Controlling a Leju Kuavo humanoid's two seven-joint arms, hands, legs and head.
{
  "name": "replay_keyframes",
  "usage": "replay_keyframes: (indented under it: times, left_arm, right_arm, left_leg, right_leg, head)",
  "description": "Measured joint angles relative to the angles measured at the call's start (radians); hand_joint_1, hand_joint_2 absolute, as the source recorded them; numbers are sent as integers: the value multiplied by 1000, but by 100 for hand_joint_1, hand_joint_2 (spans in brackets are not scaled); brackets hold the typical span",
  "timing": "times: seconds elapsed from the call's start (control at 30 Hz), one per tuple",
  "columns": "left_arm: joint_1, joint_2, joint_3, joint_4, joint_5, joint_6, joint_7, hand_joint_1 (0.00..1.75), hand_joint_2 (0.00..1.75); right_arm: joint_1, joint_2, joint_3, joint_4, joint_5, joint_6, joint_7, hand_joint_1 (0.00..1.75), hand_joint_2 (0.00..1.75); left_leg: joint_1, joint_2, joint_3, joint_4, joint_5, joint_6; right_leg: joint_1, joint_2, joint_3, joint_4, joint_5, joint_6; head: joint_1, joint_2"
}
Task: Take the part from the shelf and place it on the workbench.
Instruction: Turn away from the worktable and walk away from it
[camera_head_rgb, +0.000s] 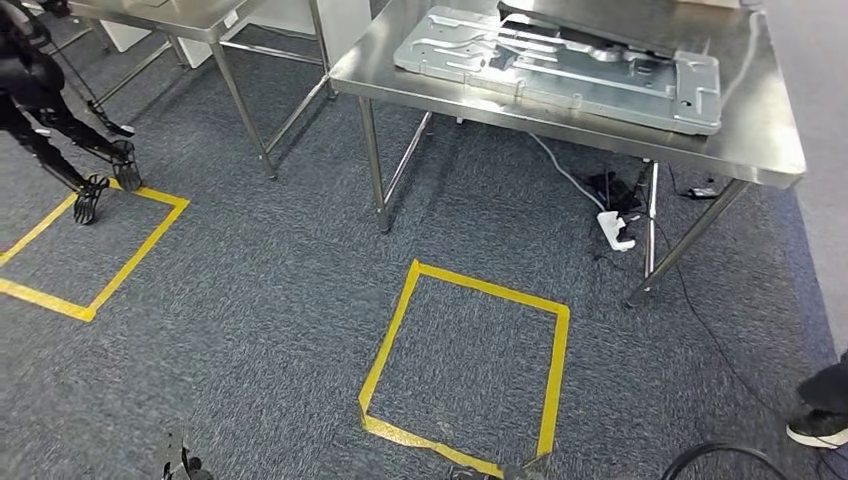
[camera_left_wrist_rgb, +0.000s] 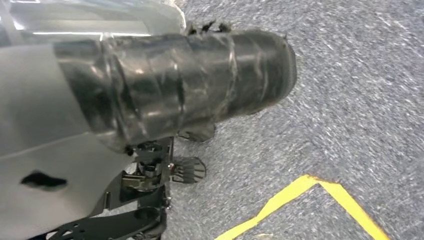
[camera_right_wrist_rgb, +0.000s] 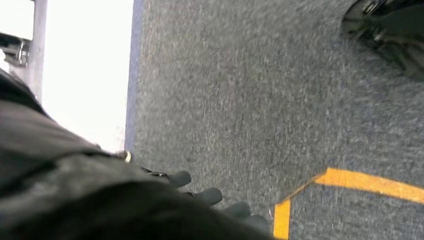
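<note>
A large stamped grey metal panel (camera_head_rgb: 560, 62) lies flat on the steel workbench (camera_head_rgb: 760, 150) at the far side of the head view. Both my arms hang low, away from the bench. In the left wrist view my left hand (camera_left_wrist_rgb: 175, 85) shows its thick, dark-wrapped thumb stretched out over the carpet, with nothing in it. My right hand (camera_right_wrist_rgb: 200, 192) shows dark fingertips (camera_right_wrist_rgb: 212, 196) lying side by side over the carpet, holding nothing. The shelf lies outside these frames.
A yellow tape square (camera_head_rgb: 465, 365) marks the carpet just in front of the workbench, and another (camera_head_rgb: 90, 250) lies at left. A power strip (camera_head_rgb: 612, 228) and cables sit under the bench. A second steel table (camera_head_rgb: 185, 22) stands at back left beside a black jointed figure (camera_head_rgb: 60, 120). A person's shoe (camera_head_rgb: 815, 425) is at right.
</note>
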Motion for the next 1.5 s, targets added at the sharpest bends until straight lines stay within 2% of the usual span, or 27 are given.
replay_keyframes:
  times: [0.1,0.17,0.2,0.27,0.3,0.37,0.4,0.47,0.53,0.6,0.63,0.7,0.77,0.83,0.9,0.93,0.97,1.03,1.1,1.17,1.2,1.23,1.27,1.33,1.4,1.47,1.5]
  left_arm:
    - [-3,1,0,0,15,-5,-20,175,0]
    - [0,0,0,-1,34,4,-46,175,0]
    - [3,-1,0,-1,39,9,-54,175,0]
    - [5,-1,0,-1,43,13,-59,175,0]
    - [4,-1,0,-1,46,13,-58,175,0]
    - [-2,-1,0,-2,51,10,-59,175,0]
    - [-3,-1,0,-2,52,8,-59,175,0]
    - [0,0,0,-3,53,4,-61,175,0]
    - [1,0,0,-3,52,-2,-62,175,0]
    - [-2,-2,0,-3,50,-5,-62,175,0]
    - [-2,-2,0,-3,50,-6,-62,175,0]
    - [1,-3,0,-3,50,-7,-62,175,0]
    - [4,-3,0,-3,49,-9,-62,175,0]
    - [4,-3,0,-3,49,-12,-62,175,0]
    - [4,-2,0,-3,48,-13,-62,175,0]
    - [5,-2,0,-3,48,-15,-62,175,0]
    - [7,0,0,-3,47,-16,-62,175,0]
    - [8,4,0,-4,45,-20,-62,175,0]
    - [6,4,0,-4,44,-27,-64,175,0]
    - [7,4,0,-5,44,-33,-64,175,0]
    - [9,4,0,-5,44,-36,-64,175,0]
    - [11,4,0,-5,44,-37,-64,175,0]
    - [11,5,0,-5,43,-38,-64,175,0]
    - [7,6,0,-5,42,-38,-64,87,0]
    - [2,7,0,-5,42,-35,-62,0,0]
    - [1,8,0,-5,47,-30,-54,0,0]
    - [3,8,0,-5,51,-29,-48,0,0]
  right_arm:
    - [-1,-1,2,0,-3,-5,0,0,0]
    - [0,-2,3,0,-10,-10,0,0,0]
    - [1,-2,3,0,-14,-12,-1,0,0]
    - [1,-1,3,0,-18,-15,-3,0,0]
    - [1,-1,3,0,-18,-15,-4,0,0]
    - [0,-1,4,0,-19,-16,-6,0,0]
    - [-1,-1,4,0,-20,-16,-7,0,0]
    - [-4,0,4,-1,-23,-16,-8,0,0]
    - [-6,0,4,-2,-26,-16,-8,0,0]
    - [-4,0,4,-2,-29,-15,-8,0,0]
    - [-1,0,5,-2,-30,-15,-8,0,0]
    - [5,0,5,-1,-31,-15,-8,0,0]
    - [6,-1,6,0,-31,-15,-8,0,0]
    - [6,-2,6,0,-31,-15,-8,0,0]
    - [5,-2,6,0,-31,-15,-9,0,0]
    - [5,-2,6,0,-31,-15,-9,0,0]
    - [4,0,6,0,-31,-15,-9,0,0]
    - [4,0,6,0,-31,-16,-10,0,0]
    - [4,-1,6,0,-32,-16,-12,0,0]
    - [5,-1,6,0,-32,-16,-12,0,0]
    - [5,-1,6,0,-32,-16,-12,0,0]
    - [5,-1,6,0,-33,-16,-12,0,0]
    - [5,-1,6,0,-33,-16,-12,0,0]
    - [4,-1,6,0,-33,-16,-12,0,0]
    - [3,0,6,0,-33,-14,-12,0,0]
    - [1,1,6,0,-33,-11,-12,0,0]
    - [-1,1,7,-1,-33,-10,-12,0,0]
  left_leg:
    - [1,91,-79,152,-69,-14]
    - [5,109,-132,245,-91,-18]
    - [6,111,-133,243,-77,-17]
    - [2,129,-79,132,-9,-6]
    - [-5,152,-42,62,15,3]
    - [-19,184,4,-24,33,17]
    - [-24,187,9,-33,28,21]
    - [-22,161,18,-47,32,26]
    - [-14,139,32,-65,38,33]
    - [-10,118,38,-71,41,40]
    - [-10,106,38,-69,40,43]
    - [-9,76,38,-64,37,43]
    - [-5,45,37,-52,29,37]
    - [-2,19,28,-31,17,25]
    - [-1,-1,15,-19,13,13]
    - [-1,-12,11,-17,15,9]
    - [0,-14,8,-19,16,5]
    - [-2,28,-7,8,0,-5]
    - [-1,91,-60,112,-47,-16]
    - [4,110,-126,233,-85,-23]
    - [6,111,-141,254,-82,-23]
    - [6,113,-136,238,-61,-21]
    - [5,118,-110,183,-26,-16]
    - [-7,158,-40,44,28,1]
    - [-20,186,-3,-24,40,16]
    - [-22,167,4,-35,39,22]
    - [-19,155,11,-44,42,24]
  right_leg:
    - [3,-41,8,-10,1,-11]
    - [6,-69,10,-10,-2,-13]
    - [7,-81,12,-10,-4,-14]
    - [10,-105,21,-11,-10,-13]
    - [12,-117,27,-12,-14,-11]
    - [15,-138,37,-18,-20,-3]
    - [16,-149,41,-21,-22,2]
    - [16,-158,52,-25,-28,14]
    - [15,-115,43,9,-53,21]
    - [15,-62,-13,117,-103,23]
    - [16,-53,-48,179,-124,24]
    - [14,-49,-90,230,-116,27]
    - [9,-40,-66,144,-46,32]
    - [1,5,-25,42,-2,33]
    - [-1,32,-13,13,-3,25]
    - [0,23,-12,11,-2,18]
    - [0,10,-10,10,-1,11]
    - [-2,-12,-3,4,0,-1]
    - [-1,-37,3,1,-2,-10]
    - [2,-64,7,0,-8,-15]
    - [3,-76,9,0,-10,-15]
    - [4,-88,13,0,-14,-15]
    - [5,-100,18,0,-17,-15]
    - [9,-123,32,-3,-26,-11]
    - [14,-145,44,-10,-32,-3]
    - [17,-166,56,-20,-36,7]
    - [17,-159,62,-20,-40,12]
  head:
    - [-4,0]
    - [-4,0]
    - [-4,0]
    - [-4,0]
    - [-4,0]
    - [-4,0]
    - [-4,0]
    - [-4,0]
    - [-3,0]
    - [-2,0]
    - [-2,0]
    - [-2,0]
    - [-2,0]
    - [-2,0]
    - [-3,0]
    - [-3,0]
    - [-3,0]
    - [-5,0]
    - [-8,0]
    - [-8,0]
    - [-8,0]
    - [-8,0]
    - [-8,0]
    - [-8,0]
    - [-8,0]
    - [-8,0]
    - [-7,0]
